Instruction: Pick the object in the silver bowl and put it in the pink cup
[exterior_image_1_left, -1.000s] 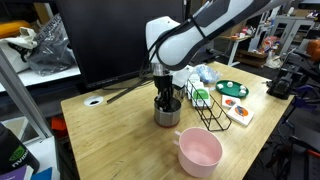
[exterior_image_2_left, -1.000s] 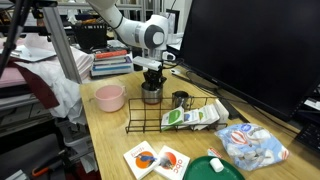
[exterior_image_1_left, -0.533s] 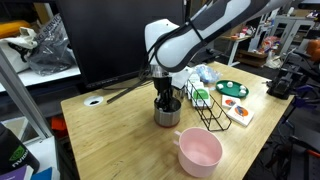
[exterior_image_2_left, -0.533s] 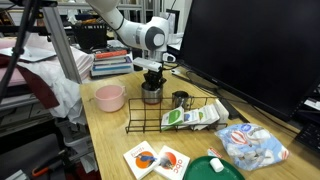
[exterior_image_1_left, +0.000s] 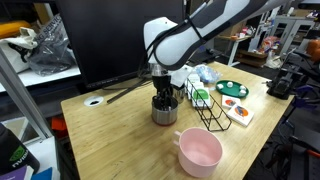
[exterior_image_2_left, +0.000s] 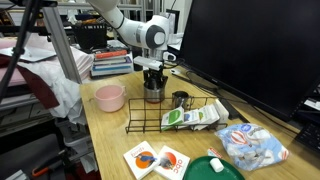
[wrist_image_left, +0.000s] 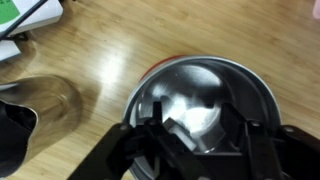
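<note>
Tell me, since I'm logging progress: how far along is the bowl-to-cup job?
Done: the gripper is down inside the silver bowl. In hand: opening the gripper; the object is not caught yet. Left: grasping, lifting out and dropping it into the pink cup, which looks empty.

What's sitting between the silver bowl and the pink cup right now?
Nothing: in both exterior views only bare wooden table lies between the silver bowl and the pink cup. The wire rack stands off to the side.
</note>
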